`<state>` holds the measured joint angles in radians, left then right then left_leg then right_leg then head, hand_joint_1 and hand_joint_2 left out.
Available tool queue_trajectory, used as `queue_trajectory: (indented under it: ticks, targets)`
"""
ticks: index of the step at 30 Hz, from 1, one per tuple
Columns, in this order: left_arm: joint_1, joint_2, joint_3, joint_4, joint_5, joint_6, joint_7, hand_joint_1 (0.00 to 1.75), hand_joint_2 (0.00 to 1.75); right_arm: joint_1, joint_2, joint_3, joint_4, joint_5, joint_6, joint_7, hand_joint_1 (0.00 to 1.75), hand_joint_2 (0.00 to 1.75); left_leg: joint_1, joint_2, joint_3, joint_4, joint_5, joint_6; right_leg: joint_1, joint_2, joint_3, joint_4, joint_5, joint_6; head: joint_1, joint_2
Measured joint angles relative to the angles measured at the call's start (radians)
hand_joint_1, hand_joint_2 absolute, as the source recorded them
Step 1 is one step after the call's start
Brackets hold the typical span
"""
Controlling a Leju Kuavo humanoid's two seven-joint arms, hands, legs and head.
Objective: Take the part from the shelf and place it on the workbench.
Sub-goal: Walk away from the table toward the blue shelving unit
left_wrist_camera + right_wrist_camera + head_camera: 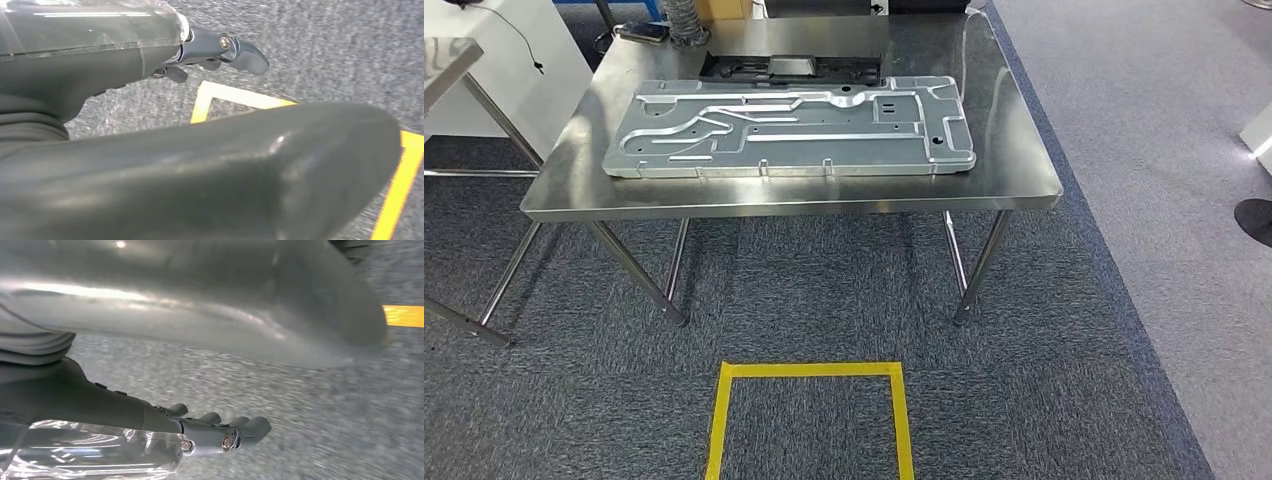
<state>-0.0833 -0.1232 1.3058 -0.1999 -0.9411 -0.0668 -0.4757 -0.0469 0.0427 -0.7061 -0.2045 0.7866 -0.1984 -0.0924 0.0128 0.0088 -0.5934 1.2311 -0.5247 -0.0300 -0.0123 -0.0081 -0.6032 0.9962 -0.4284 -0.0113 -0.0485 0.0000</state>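
A large flat silver metal part (789,128) with raised channels and holes lies lengthwise on the steel workbench (1014,150) ahead of me. My left hand (220,50) hangs over the grey carpet beside a yellow tape line (235,97), its fingers stretched out and holding nothing. My right hand (220,432) also hangs above the carpet, fingers extended and empty, with a yellow tape strip (402,316) beyond it.
A yellow tape square (809,372) marks the carpet in front of the workbench. A black tray (794,66) sits behind the part and a phone (644,32) lies at the far left corner. Another steel table (444,55) stands at the left.
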Motion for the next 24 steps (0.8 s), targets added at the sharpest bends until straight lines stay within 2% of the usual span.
queue_trajectory:
  ticks: [2,3,5,6,7,8,9,10,11,12,13,14,15,16,17,18,19,21,22,23,24]
  targets:
    - [0.000,0.000,0.000,0.000,0.000,0.000,0.000,0.00,0.00,0.000,0.000,0.000,0.000,0.000,0.000,0.002,0.00,0.00,0.000,0.000,0.020,-0.027,0.007,0.001,0.000,0.000,-0.004,0.001,0.003,0.001,0.000,0.000]
    - [-0.001,0.000,0.000,0.000,0.000,0.000,0.000,0.00,0.00,0.001,0.000,0.000,0.000,0.000,0.000,0.005,0.00,0.00,0.000,-0.001,0.051,-0.068,0.008,0.003,0.000,0.001,-0.009,0.003,0.007,0.003,0.000,0.000]
    - [-0.004,0.001,0.000,0.000,0.004,0.001,-0.003,0.00,0.00,0.003,0.000,0.000,0.001,0.000,-0.003,0.022,0.00,0.00,-0.004,-0.005,0.123,-0.194,-0.001,0.024,0.002,0.002,-0.024,0.003,0.036,0.021,0.000,0.000]
    - [-0.005,0.001,0.000,0.000,0.006,0.001,-0.005,0.00,0.00,0.004,-0.001,-0.001,0.001,0.000,-0.004,0.031,0.00,0.00,-0.005,-0.004,0.143,-0.241,-0.002,0.038,0.001,0.004,-0.032,0.006,0.040,0.032,0.000,0.000]
    - [-0.005,0.001,0.000,0.000,0.008,0.001,-0.008,0.00,0.00,0.006,-0.001,-0.002,0.002,0.000,-0.004,0.040,0.00,0.00,-0.006,-0.003,0.143,-0.267,0.002,0.053,0.001,0.006,-0.042,0.020,0.026,0.042,0.000,0.000]
    - [-0.004,0.002,0.000,0.000,0.008,0.001,-0.011,0.00,0.00,0.007,-0.001,-0.002,0.003,0.000,-0.001,0.041,0.00,0.00,-0.005,0.000,0.130,-0.269,0.016,0.063,0.000,0.007,-0.053,0.054,-0.016,0.047,0.000,0.000]
    - [-0.005,0.002,0.000,0.000,0.008,0.000,-0.014,0.00,0.00,0.007,-0.002,-0.003,0.004,0.001,0.003,0.039,0.00,0.00,-0.006,0.002,0.117,-0.269,0.028,0.070,-0.002,0.008,-0.066,0.107,-0.074,0.050,0.000,0.000]
    - [-0.005,0.002,0.000,0.000,0.008,0.000,-0.017,0.00,0.00,0.007,-0.001,-0.003,0.004,0.001,0.007,0.036,0.00,0.00,-0.009,0.003,0.101,-0.268,0.040,0.074,-0.002,0.008,-0.078,0.172,-0.128,0.052,0.000,0.000]
    - [-0.005,0.003,0.000,0.000,0.008,0.000,-0.019,0.00,0.00,0.006,-0.001,-0.003,0.004,0.001,0.010,0.031,0.00,0.00,-0.012,0.004,0.085,-0.266,0.053,0.075,-0.002,0.008,-0.086,0.235,-0.162,0.054,0.000,0.000]
    - [-0.006,0.003,0.000,0.000,0.008,-0.001,-0.020,0.00,0.00,0.005,-0.001,-0.003,0.005,0.001,0.012,0.028,0.00,0.00,-0.014,0.005,0.066,-0.263,0.066,0.076,-0.002,0.008,-0.083,0.278,-0.168,0.054,0.000,0.000]
    - [-0.006,0.003,0.000,0.000,0.008,-0.002,-0.021,0.00,0.00,0.004,-0.001,-0.003,0.005,0.001,0.015,0.024,0.00,0.00,-0.016,0.006,0.046,-0.257,0.078,0.075,-0.001,0.008,-0.067,0.293,-0.150,0.053,0.000,0.000]
    - [-0.007,0.003,0.000,0.000,0.008,-0.003,-0.022,0.00,0.00,0.003,-0.002,-0.003,0.005,0.001,0.017,0.020,0.00,0.00,-0.017,0.006,0.026,-0.251,0.089,0.074,0.000,0.008,-0.035,0.276,-0.119,0.049,0.000,0.000]
    - [-0.008,0.003,0.000,0.000,0.007,-0.003,-0.022,0.00,0.00,0.001,-0.002,-0.003,0.005,0.001,0.019,0.017,0.00,0.00,-0.018,0.006,0.006,-0.244,0.099,0.072,0.002,0.008,0.012,0.227,-0.093,0.044,0.000,0.000]
    - [-0.009,0.002,0.000,0.000,0.007,-0.003,-0.022,0.00,0.00,-0.001,-0.002,-0.003,0.004,0.001,0.022,0.013,0.00,0.00,-0.020,0.006,-0.011,-0.236,0.108,0.070,0.005,0.008,0.074,0.153,-0.086,0.036,0.000,0.000]
    - [-0.010,0.002,0.000,0.000,0.008,-0.003,-0.023,0.00,0.00,-0.004,-0.002,-0.003,0.004,0.002,0.024,0.009,0.00,0.00,-0.021,0.006,-0.024,-0.230,0.118,0.066,0.009,0.007,0.131,0.071,-0.099,0.029,0.000,0.000]
    - [-0.010,0.002,0.000,0.000,0.008,-0.003,-0.023,0.00,0.00,-0.007,-0.003,-0.002,0.004,0.003,0.028,0.005,0.00,0.00,-0.022,0.007,-0.033,-0.227,0.128,0.061,0.013,0.007,0.172,0.008,-0.115,0.023,0.000,0.000]
    - [-0.011,0.002,0.000,0.000,0.008,-0.003,-0.024,0.00,0.00,-0.010,-0.003,-0.002,0.003,0.003,0.032,0.001,0.00,0.00,-0.021,0.008,-0.039,-0.226,0.139,0.056,0.016,0.008,0.194,-0.033,-0.128,0.017,0.000,0.000]
    - [-0.010,0.003,0.000,0.000,0.010,-0.003,-0.024,0.00,0.00,-0.010,-0.003,-0.002,0.004,0.003,0.039,-0.003,0.00,0.00,-0.019,0.008,-0.048,-0.229,0.155,0.045,0.015,0.006,0.185,-0.049,-0.116,0.006,0.000,0.000]
    - [-0.009,0.004,0.000,0.000,0.011,-0.002,-0.024,0.00,0.00,-0.010,-0.003,-0.002,0.005,0.003,0.042,-0.004,0.00,0.00,-0.018,0.005,-0.055,-0.219,0.139,0.039,0.012,0.004,0.175,-0.050,-0.104,-0.001,0.000,0.000]
    - [-0.008,0.004,0.001,0.000,0.012,-0.001,-0.023,0.00,0.00,-0.010,-0.003,-0.002,0.005,0.002,0.045,-0.004,0.00,0.00,-0.017,0.003,-0.065,-0.192,0.100,0.033,0.010,0.001,0.162,-0.052,-0.090,-0.007,0.000,0.000]
    - [-0.007,0.004,0.001,0.000,0.013,0.001,-0.021,0.00,0.00,-0.010,-0.003,-0.002,0.005,0.002,0.049,-0.004,0.00,0.00,-0.013,0.000,-0.078,-0.144,0.046,0.027,0.009,-0.002,0.147,-0.052,-0.078,-0.012,0.000,0.000]
